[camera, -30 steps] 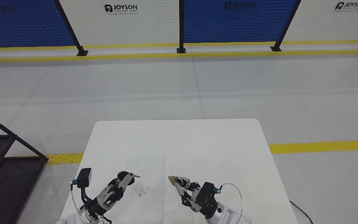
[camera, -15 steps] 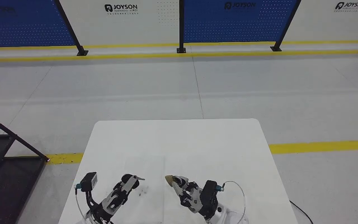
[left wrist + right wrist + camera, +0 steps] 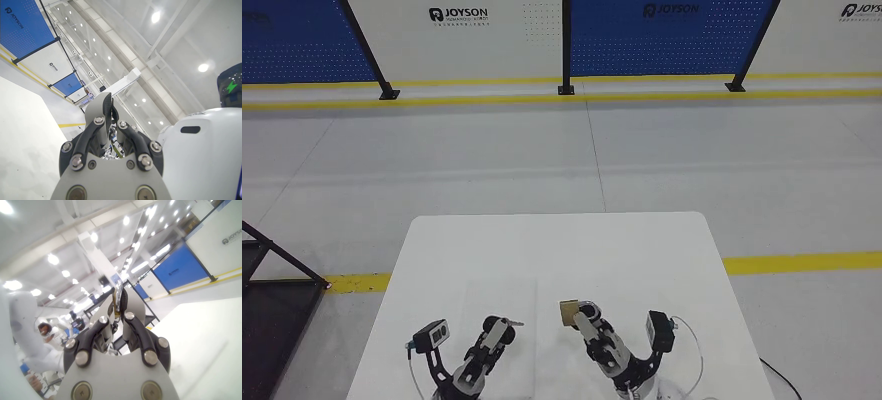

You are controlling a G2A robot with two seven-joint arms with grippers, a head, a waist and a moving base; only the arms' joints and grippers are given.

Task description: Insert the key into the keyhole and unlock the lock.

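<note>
Well above the near edge of the white table (image 3: 562,250), my left gripper (image 3: 500,324) is shut on a small key (image 3: 514,323) whose tip pokes out toward the other arm. In the left wrist view the left gripper (image 3: 109,99) has its dark pads pressed together, and the key is hard to make out there. A short gap away, my right gripper (image 3: 580,315) is shut on a brass padlock (image 3: 568,312). The right gripper (image 3: 121,294) clamps the padlock (image 3: 116,302) edge-on, silver shackle at the top. Key and padlock are apart.
A black rack (image 3: 272,270) stands on the floor beside the table's left edge. Blue and white barrier panels (image 3: 672,35) and yellow floor lines (image 3: 802,262) lie beyond the table. The far half of the tabletop is bare.
Both arms have shifted to the right and their wrists have turned. The padlock has swung from pointing left to standing more upright. The key has moved closer to it.
</note>
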